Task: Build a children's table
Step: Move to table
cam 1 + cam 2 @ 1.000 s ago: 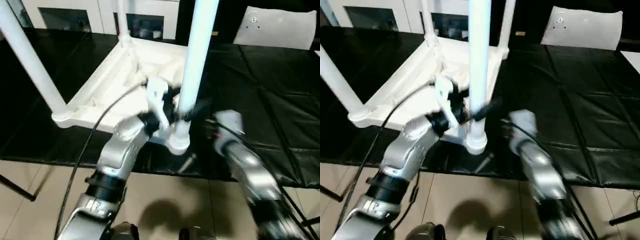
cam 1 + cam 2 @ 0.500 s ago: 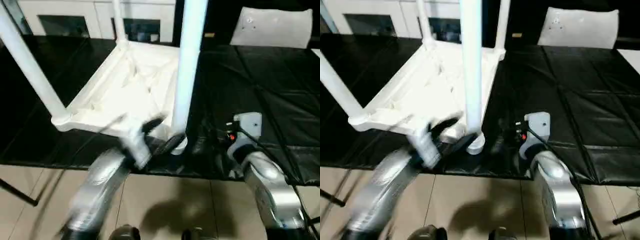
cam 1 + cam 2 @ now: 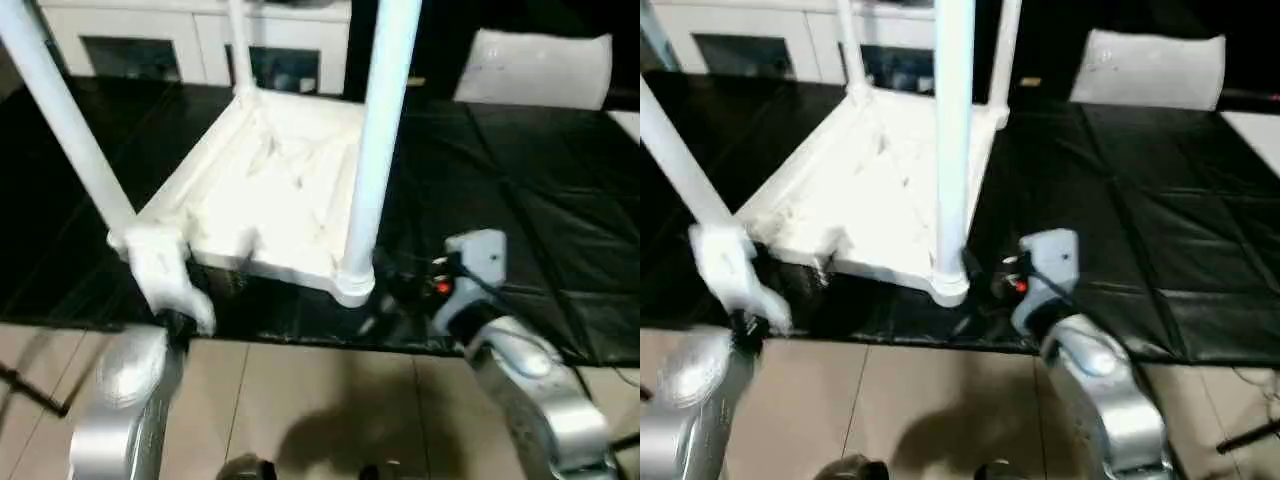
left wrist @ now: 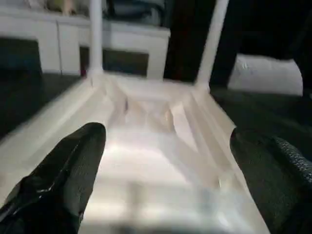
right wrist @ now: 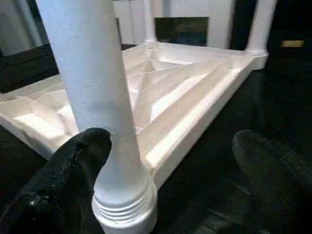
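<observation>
Grippers both stand wide apart and you hold nothing in either. Your left gripper (image 4: 161,180) has its two black fingers (image 4: 58,180) spread either side of the ribbed underside of the children's table (image 3: 275,195), clear of it. Your right gripper (image 5: 170,180) frames the near-right leg (image 5: 97,97) at its socket; one finger sits just beside the leg's threaded base, and contact cannot be told. The table lies upside down on the black mat (image 3: 500,200), four legs upright in the corner sockets, its near edge close to the mat's front border. Open mat lies to your right, with a white sheet (image 3: 535,68) at the far side and a white cabinet (image 3: 190,40) behind.
</observation>
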